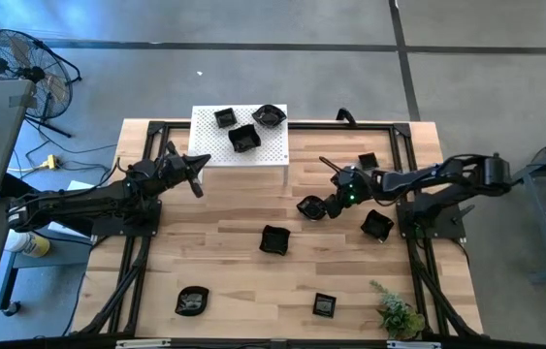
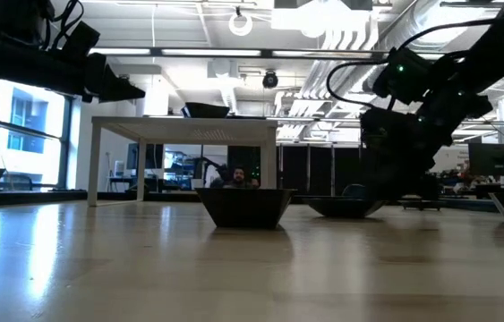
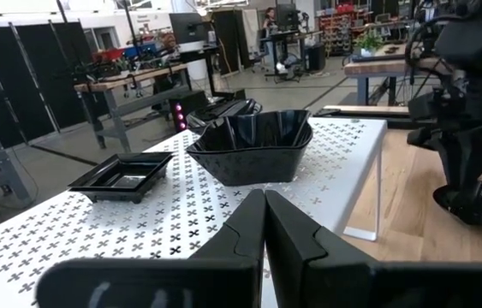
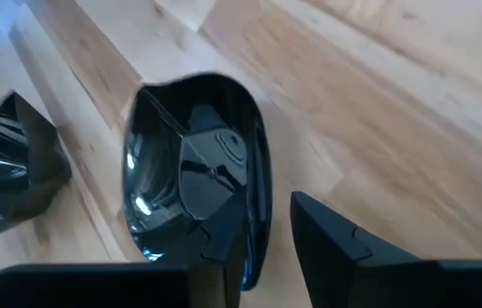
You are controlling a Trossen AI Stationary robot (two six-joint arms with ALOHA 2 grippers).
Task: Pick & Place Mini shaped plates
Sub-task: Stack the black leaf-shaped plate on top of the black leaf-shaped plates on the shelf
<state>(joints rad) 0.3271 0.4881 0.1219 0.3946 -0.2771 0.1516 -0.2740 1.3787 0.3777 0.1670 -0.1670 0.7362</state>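
Observation:
Three mini shaped plates [image 1: 243, 139] rest on the white perforated platform [image 1: 209, 150] at the far middle. Several more lie on the wooden table, among them a square one [image 1: 273, 239] in the middle. My right gripper [image 1: 319, 206] is open and slants down over a rounded black plate [image 4: 193, 184]. One finger [image 4: 223, 257] is over the plate's hollow and the other [image 4: 335, 244] stands outside the rim. My left gripper [image 1: 198, 186] is shut and hovers level at the platform's near left corner, touching nothing. My right gripper straddles the side rim [image 4: 258, 214] of the rounded plate, one finger over the inside and one outside with bare wood showing beside it. It comes slanting down from the table's right. Whether a finger touches the plate, I cannot tell. The plate sits flat on the table.
More plates [image 1: 377, 225] lie near the right arm, at the far right [image 1: 368, 161], and by the near edge [image 1: 192, 301] [image 1: 324, 305]. A small green plant [image 1: 399, 315] stands at the near right corner. A black frame [image 1: 156, 126] runs along the table's edges.

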